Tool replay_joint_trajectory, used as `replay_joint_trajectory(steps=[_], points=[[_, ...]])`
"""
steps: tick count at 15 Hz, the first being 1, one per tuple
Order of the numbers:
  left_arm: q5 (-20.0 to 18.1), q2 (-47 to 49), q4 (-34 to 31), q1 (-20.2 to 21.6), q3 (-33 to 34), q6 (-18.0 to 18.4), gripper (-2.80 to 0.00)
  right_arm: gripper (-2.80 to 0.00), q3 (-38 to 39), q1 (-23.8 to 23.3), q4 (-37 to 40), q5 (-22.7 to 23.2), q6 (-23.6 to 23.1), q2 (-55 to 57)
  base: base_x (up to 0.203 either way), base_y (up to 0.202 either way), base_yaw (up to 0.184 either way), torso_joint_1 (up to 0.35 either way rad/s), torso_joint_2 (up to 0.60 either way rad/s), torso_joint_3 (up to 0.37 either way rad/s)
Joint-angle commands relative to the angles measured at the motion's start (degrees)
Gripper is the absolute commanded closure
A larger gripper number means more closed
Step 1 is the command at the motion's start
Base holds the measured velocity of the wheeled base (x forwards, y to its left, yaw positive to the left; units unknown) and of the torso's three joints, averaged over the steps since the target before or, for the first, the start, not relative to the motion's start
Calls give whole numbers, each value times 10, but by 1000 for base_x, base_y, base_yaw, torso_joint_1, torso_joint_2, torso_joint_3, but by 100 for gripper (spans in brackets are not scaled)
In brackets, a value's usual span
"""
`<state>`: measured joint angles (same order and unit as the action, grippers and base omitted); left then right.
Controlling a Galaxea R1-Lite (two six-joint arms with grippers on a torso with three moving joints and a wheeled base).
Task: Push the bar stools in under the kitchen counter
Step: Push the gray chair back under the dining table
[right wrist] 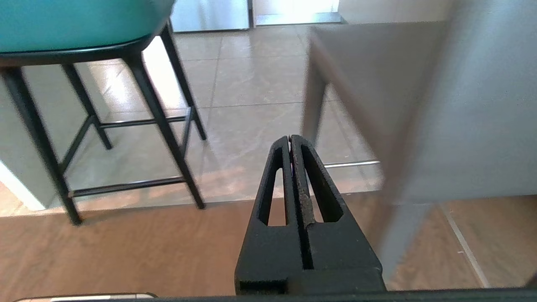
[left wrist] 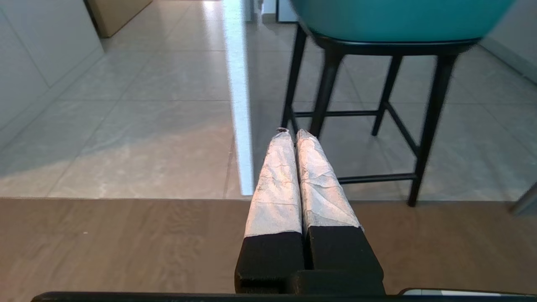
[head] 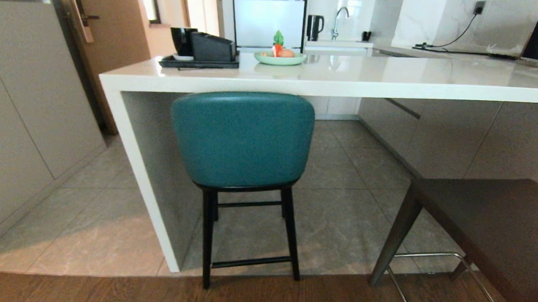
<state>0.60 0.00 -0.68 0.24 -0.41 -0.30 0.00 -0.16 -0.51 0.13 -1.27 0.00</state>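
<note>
Counter [head: 390,81]; plate [head: 280,58] of food.

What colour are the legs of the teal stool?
Black; the legs of the teal stool show best in the left wrist view.

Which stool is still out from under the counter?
The grey stool, at the robot's right: its seat sits clear of the counter. The teal stool has its back up at the counter edge.

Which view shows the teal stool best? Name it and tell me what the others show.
The head view: the teal stool shows whole, backrest to feet, at the kitchen counter. The left wrist view shows only its seat underside and black legs beyond the shut left gripper; the right wrist view likewise, beside the shut right gripper.
</note>
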Motion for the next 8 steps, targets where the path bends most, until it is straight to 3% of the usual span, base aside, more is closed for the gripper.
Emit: replay_joint_trajectory(steps=[1, 8], points=[[0, 1, 0, 0, 0, 0, 0, 0, 3, 0, 0, 0, -1, 1, 0, -191, 2, -2, 2, 7], [0, 1, 0, 0, 0, 0, 0, 0, 3, 0, 0, 0, -1, 1, 0, -194, 2, 6, 1, 3]])
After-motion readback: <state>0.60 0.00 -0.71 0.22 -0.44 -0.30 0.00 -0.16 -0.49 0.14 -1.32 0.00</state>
